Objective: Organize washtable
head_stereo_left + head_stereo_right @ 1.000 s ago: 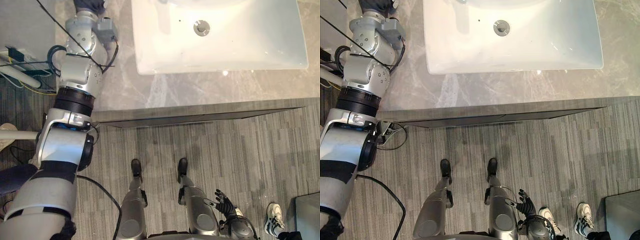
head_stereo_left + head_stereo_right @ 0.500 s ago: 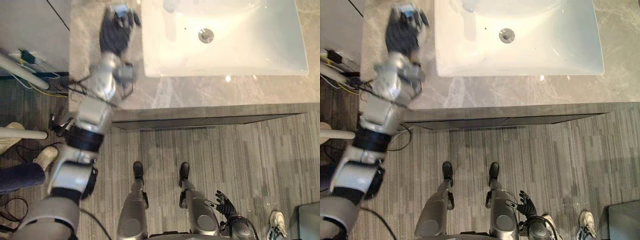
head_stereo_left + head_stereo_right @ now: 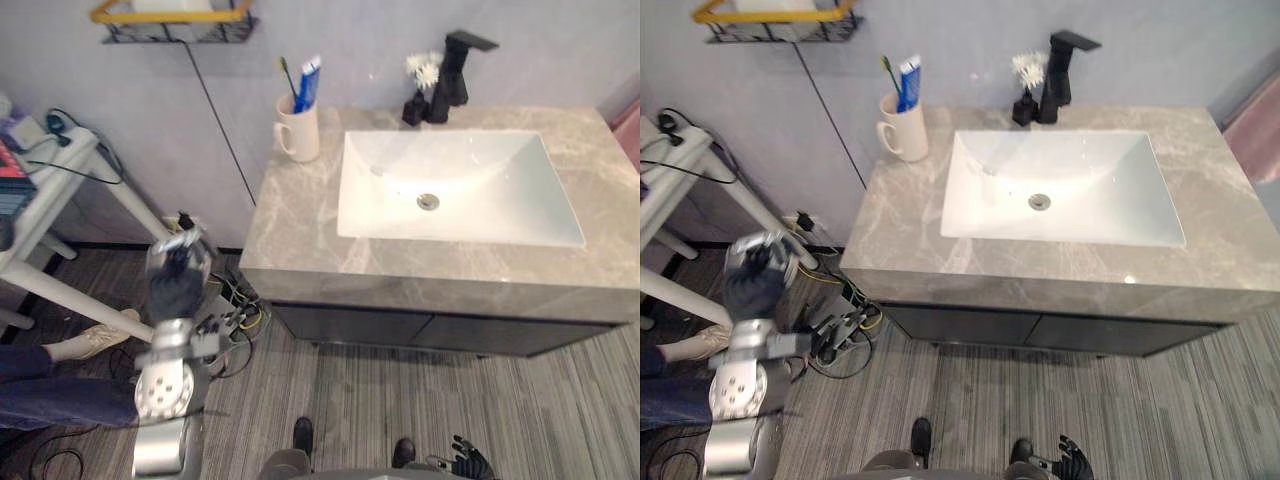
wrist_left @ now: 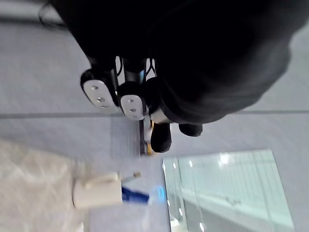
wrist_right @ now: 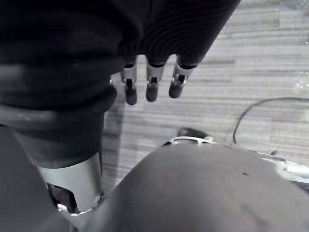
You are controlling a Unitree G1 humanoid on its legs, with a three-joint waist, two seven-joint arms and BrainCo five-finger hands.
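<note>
Mug [image 3: 301, 131] w/ toothbrush [image 3: 286, 74] and paste [image 3: 307, 82] is standing at 11 o'clock on counter [image 3: 300, 215]. Prob. ceramic: stiff, slick, breakable, so grip round body. Left hand [image 3: 177, 285] is hovering off-counter at 8 o'clock, fingers loose, empty. Right hand [image 5: 150, 87] is dangling slack, empty.

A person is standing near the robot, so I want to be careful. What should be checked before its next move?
1. Left hand free: ok, nearly closed, holding nothing, raised over the floor left of the countertop.
2. Right hand free: ok, open, hanging low.
3. Mug upright: ok, at the countertop's back left corner, toothbrush and toothpaste inside.
4. Vase upright: ok, beside the black faucet.
5. Space round the left arm: not ok, a person's shoe lies close beside it.
</note>
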